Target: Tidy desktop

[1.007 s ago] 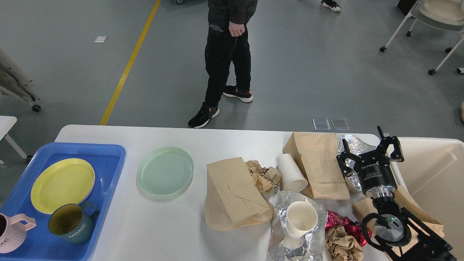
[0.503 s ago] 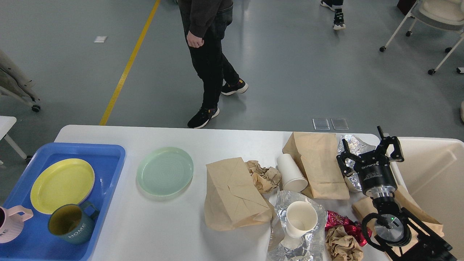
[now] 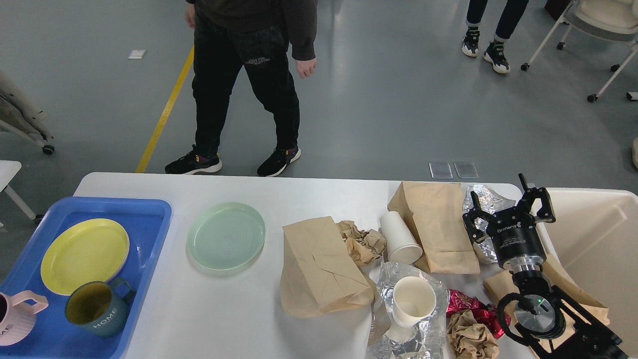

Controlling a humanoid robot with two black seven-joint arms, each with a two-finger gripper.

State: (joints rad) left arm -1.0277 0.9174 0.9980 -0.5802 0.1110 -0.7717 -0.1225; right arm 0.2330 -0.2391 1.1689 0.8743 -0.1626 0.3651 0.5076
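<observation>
The white desktop (image 3: 219, 309) holds a pale green plate (image 3: 226, 235), two brown paper bags (image 3: 319, 267) (image 3: 435, 225), crumpled brown paper (image 3: 361, 242), a tipped white paper cup (image 3: 398, 238), an upright paper cup (image 3: 413, 300) on silver foil (image 3: 423, 336), red foil wrap (image 3: 471, 306) and another paper ball (image 3: 468, 340). My right gripper (image 3: 508, 205) is open and empty, held above crumpled foil (image 3: 486, 199) at the desk's right end. My left gripper is out of view.
A blue tray (image 3: 149, 234) at the left holds a yellow plate (image 3: 83, 255), a dark green mug (image 3: 94, 313) and a pink mug (image 3: 15, 326). A beige bin (image 3: 593, 239) stands at the right. A person (image 3: 249, 75) walks behind the desk.
The person behind the desk has walked to the left. Another person's feet have come further in at the top right. My right arm has not moved.
</observation>
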